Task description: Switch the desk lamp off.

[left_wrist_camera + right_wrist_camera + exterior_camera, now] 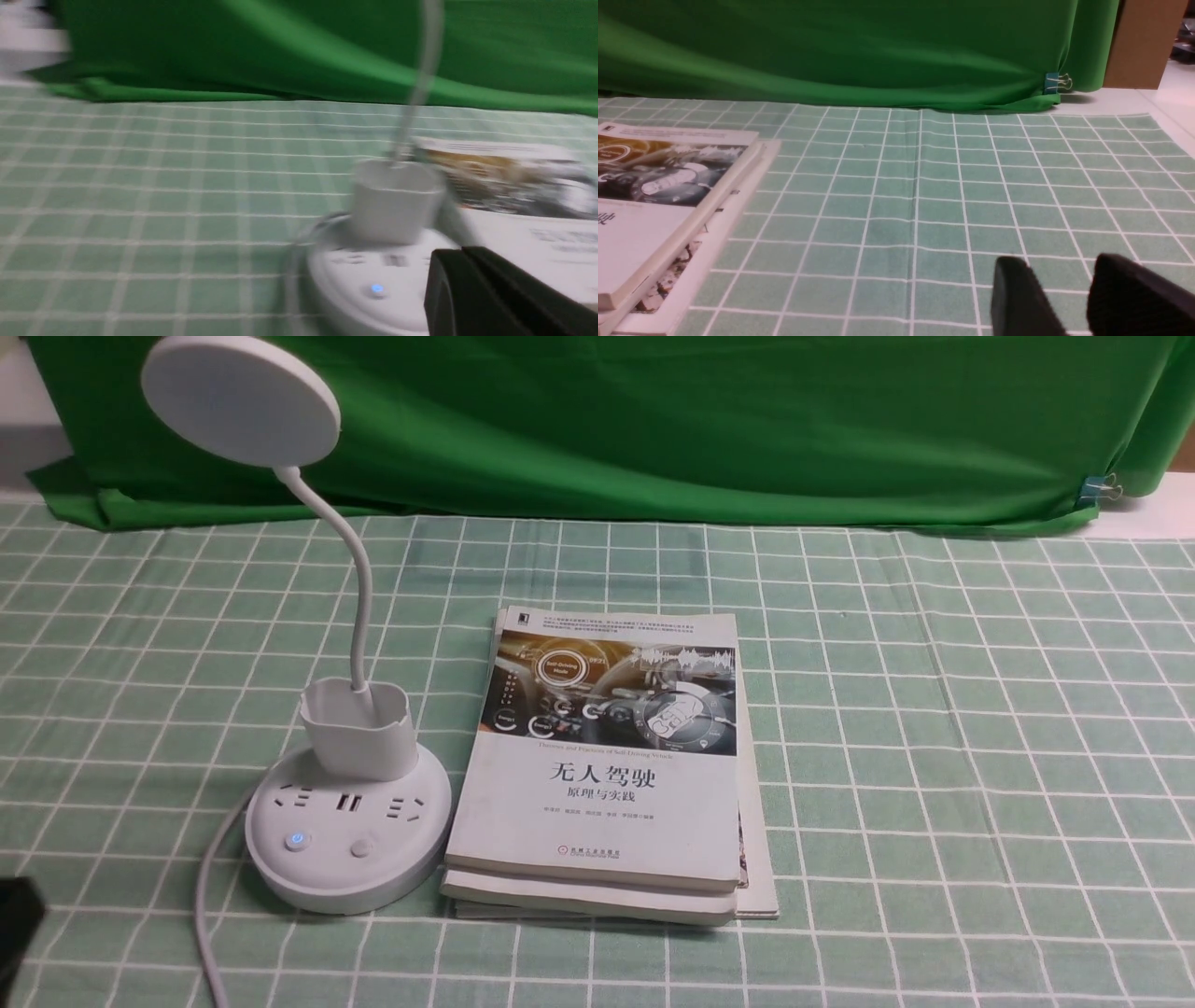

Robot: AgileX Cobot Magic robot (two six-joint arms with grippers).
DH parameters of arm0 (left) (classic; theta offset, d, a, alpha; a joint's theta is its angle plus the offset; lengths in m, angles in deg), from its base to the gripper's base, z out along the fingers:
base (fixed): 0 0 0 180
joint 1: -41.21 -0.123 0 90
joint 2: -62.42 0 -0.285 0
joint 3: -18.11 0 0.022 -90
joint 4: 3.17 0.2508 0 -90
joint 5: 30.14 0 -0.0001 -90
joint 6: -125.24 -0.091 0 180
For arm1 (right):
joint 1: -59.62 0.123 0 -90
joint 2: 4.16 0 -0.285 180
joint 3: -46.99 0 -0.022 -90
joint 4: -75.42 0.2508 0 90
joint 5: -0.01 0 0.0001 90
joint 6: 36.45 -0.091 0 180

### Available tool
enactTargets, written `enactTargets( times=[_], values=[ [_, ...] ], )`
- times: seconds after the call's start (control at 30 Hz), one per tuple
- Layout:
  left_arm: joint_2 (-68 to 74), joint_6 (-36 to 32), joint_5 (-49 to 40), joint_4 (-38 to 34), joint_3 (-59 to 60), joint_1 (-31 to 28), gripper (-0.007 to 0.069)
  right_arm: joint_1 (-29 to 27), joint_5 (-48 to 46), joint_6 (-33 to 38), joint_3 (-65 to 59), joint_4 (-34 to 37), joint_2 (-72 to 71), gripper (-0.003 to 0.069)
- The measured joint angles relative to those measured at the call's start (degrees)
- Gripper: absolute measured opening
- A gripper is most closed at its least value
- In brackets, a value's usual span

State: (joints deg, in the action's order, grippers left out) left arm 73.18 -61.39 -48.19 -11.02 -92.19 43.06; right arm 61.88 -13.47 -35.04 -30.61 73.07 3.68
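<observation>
In the front view, shows only a dark, blurred part of the left arm (14,933), too little to read its grip from there. Places the lamp (345,831) to the right of that part and farther forward, upright on the gridded cloth (934,756), with one button (298,840) lit blue and the other button (363,847) unlit. Runs the cord (207,905) between that part and the base. Sets the books (597,803) farther right of the same part, just beside the base, and hangs the green backdrop (653,429) well beyond. In the left wrist view, shows the left gripper (458,254) clenched, tips together, with nothing between. Puts the lamp's base near those tips, partly hidden behind them, blurred but still clearly blue at the button. In the right wrist view, shows the right gripper (1059,261) released, tips apart and empty, over the gridded cloth. Lays the books to its left, and hangs the backdrop, with a clip (1052,83), well beyond it.
</observation>
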Motion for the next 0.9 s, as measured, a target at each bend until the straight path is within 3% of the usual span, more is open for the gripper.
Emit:
enactTargets(
  times=[0.17, 0.9],
  values=[
    [-2.8, -0.2, -0.6, -2.1, 6.4, -5.3, 0.0000, 0.0, 0.0, 0.0, 0.0, 0.0, 0.0, 0.0242],
    [-3.1, -0.2, -0.3, -4.4, 7.8, -5.4, 0.0000, 0.0, 0.0, 0.0, 0.0, 0.0, 0.0, 0.0242]
  ],
)
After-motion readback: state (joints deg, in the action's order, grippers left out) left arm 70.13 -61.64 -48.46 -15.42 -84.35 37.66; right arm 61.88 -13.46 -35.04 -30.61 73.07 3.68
